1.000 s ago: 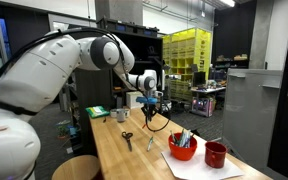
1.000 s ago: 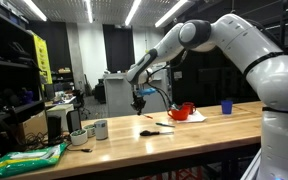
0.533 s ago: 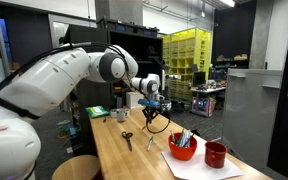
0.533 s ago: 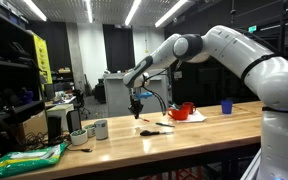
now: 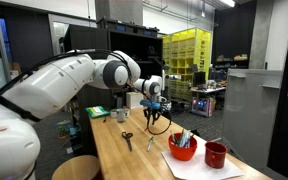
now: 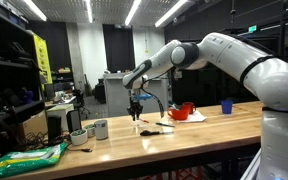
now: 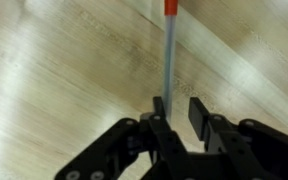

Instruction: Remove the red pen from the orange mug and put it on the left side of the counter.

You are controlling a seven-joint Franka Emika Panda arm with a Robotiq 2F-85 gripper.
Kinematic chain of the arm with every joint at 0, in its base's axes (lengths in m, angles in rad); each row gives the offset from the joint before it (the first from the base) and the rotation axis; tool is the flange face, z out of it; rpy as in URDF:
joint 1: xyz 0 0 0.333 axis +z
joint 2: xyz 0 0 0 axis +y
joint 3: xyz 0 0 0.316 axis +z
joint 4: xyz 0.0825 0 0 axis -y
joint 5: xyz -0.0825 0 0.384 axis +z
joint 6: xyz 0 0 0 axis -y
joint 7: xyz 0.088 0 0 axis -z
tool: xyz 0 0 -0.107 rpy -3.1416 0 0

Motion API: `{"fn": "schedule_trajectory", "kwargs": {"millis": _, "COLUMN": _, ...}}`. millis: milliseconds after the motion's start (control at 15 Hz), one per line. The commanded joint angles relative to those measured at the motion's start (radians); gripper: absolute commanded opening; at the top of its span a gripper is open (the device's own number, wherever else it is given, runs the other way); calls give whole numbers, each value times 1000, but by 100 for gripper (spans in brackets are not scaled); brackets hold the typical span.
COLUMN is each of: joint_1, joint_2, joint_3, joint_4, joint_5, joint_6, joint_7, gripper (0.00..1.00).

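Observation:
The red pen [image 7: 169, 50] has a grey barrel and a red end and shows in the wrist view and both exterior views. It runs away from the gripper [image 7: 181, 112] along the counter [image 7: 54, 70], its near end beside one fingertip [image 7: 162, 108]. The jaws stand apart with a gap wider than the pen. In both exterior views the gripper [image 5: 152, 104] [image 6: 136, 113] hangs low over the counter [image 5: 134, 160] [image 6: 184, 140]. The orange mug [image 5: 182, 148] [image 6: 180, 113] stands well away from it with several pens in it.
A dark red mug [image 5: 216, 154] stands beside the orange mug on white paper. Scissors [image 5: 127, 138] [image 6: 149, 131] lie on the counter near the gripper. Small cups [image 5: 121, 115] [image 6: 101, 128] and a green bag [image 5: 97, 112] [image 6: 29, 157] sit at one end. A blue cup [image 6: 226, 106] stands at the other.
The gripper has come down a little toward the counter, and the arm's elbow has swung; the mugs and scissors have not moved.

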Motion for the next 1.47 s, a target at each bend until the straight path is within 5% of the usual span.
{"fn": "schedule_trajectory", "kwargs": {"millis": 0, "joint_1": -21, "joint_2": -8, "joint_3": 13, "joint_4": 22, "joint_5": 31, "joint_6": -24, "joint_7": 4, "gripper": 66}}
{"fn": "schedule_trajectory", "kwargs": {"millis": 333, "joint_1": -46, "joint_2": -48, "joint_3": 13, "joint_4": -18, "joint_5": 60, "joint_6": 6, "joint_7": 1, "gripper": 100}}
{"fn": "schedule_trajectory", "kwargs": {"millis": 667, "joint_1": 6, "joint_2": -33, "joint_3": -59, "joint_4": -46, "joint_5": -37, "joint_6": 140, "joint_7": 84, "gripper": 100}}
{"fn": "schedule_trajectory", "kwargs": {"millis": 1400, "joint_1": 5, "joint_2": -77, "joint_3": -49, "joint_4": -113, "joint_5": -54, "joint_6": 170, "joint_7": 97, "gripper": 100}}
